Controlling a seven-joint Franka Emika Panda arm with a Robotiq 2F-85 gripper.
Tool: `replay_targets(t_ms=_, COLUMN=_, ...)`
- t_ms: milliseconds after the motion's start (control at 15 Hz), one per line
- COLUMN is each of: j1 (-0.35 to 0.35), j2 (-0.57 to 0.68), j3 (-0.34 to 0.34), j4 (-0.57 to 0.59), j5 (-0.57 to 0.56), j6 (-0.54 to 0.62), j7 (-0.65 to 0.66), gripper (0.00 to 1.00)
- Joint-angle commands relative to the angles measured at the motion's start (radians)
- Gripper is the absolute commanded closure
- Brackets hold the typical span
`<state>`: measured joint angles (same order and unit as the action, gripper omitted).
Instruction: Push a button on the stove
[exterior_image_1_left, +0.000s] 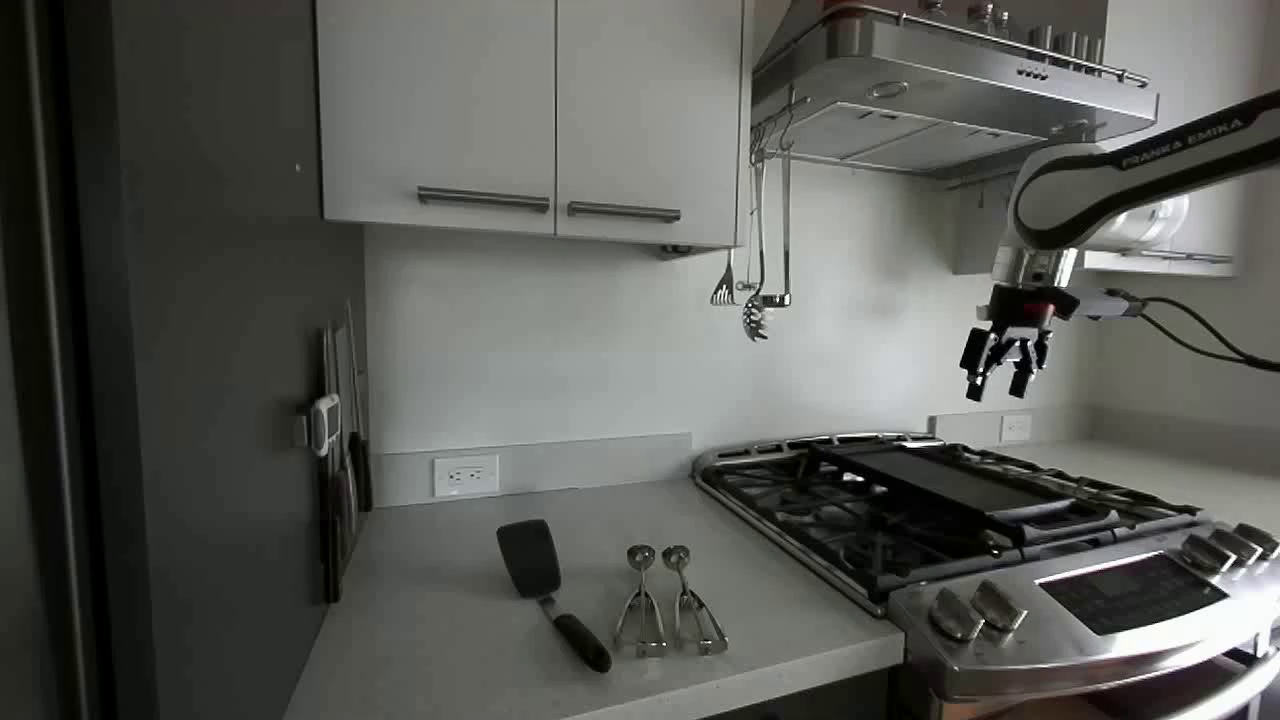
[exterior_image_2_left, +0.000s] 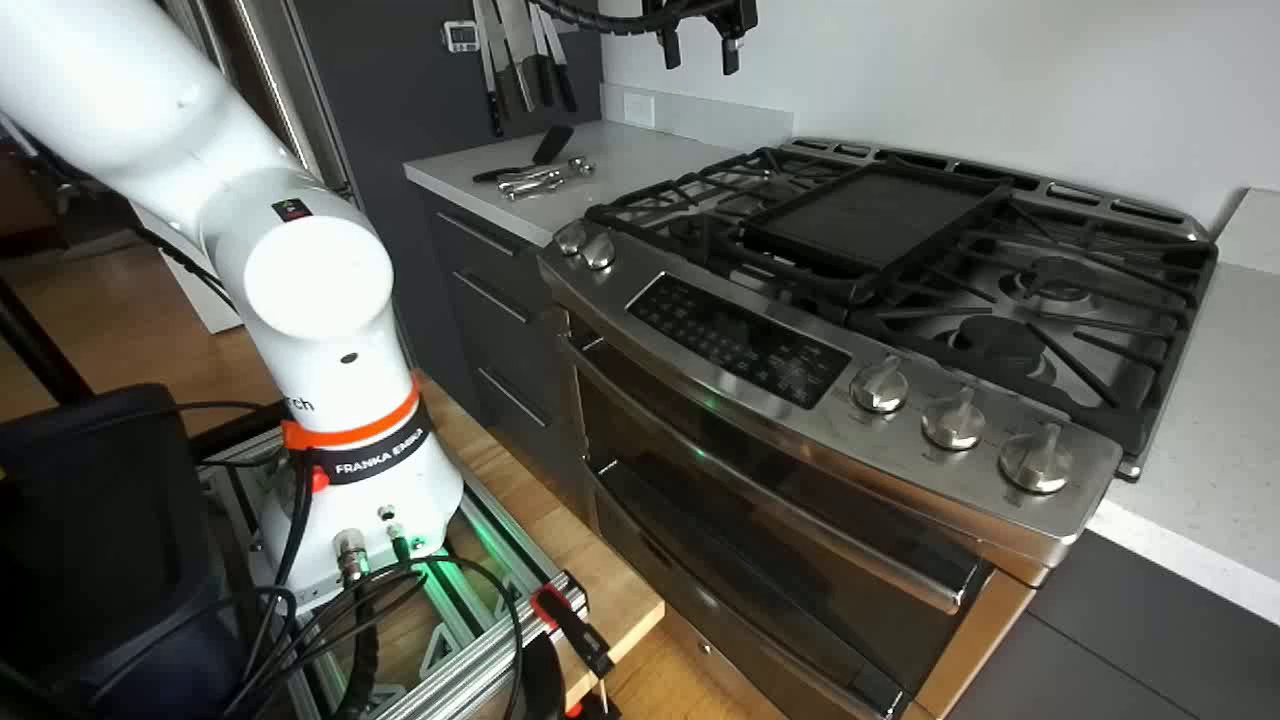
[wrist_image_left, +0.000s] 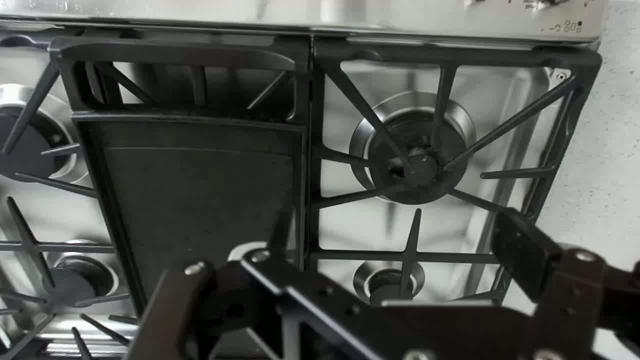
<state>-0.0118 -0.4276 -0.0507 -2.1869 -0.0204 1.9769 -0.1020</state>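
In an exterior view I look from ht. betw. counter (exterior_image_1_left: 440, 595) and hood (exterior_image_1_left: 960, 90), facing the back wall (exterior_image_1_left: 560, 340); counter near, stove (exterior_image_1_left: 1045, 643) and my gripper (exterior_image_1_left: 997, 394) toward R edge. In an exterior view I look obliquely down from the stove's front side; my base (exterior_image_2_left: 415, 492) is close, L of frame. Both exterior views share stove, counter, gripper. Wrist view: near, approx. straight down on the burners (wrist_image_left: 425, 175), front panel (wrist_image_left: 280, 11) at top of frame, gripper at bottom.
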Motion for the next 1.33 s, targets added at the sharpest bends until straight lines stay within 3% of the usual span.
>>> replay_targets(t_ms=0, j1=-0.001, j2=0.001, j3=0.001, j4=0.002, j5=0.001, j6=-0.002, j7=0.0, gripper=0.0)
replay_targets(t_ms=667, j1=-0.004, j2=0.002, j3=0.003, j4=-0.002, j5=-0.008, j6=-0.007, j7=0.0, gripper=0.0)
replay_targets(t_ms=1000, j1=-0.016, j2=0.01, j3=-0.026, j4=-0.051, j5=-0.025, j6=-0.16, j7=-0.064, gripper=0.0)
replay_targets(t_ms=1267, j1=-0.06, j2=0.0, j3=-0.071, j4=-0.134, j5=-0.066, j6=-0.162, j7=-0.111, gripper=0.0)
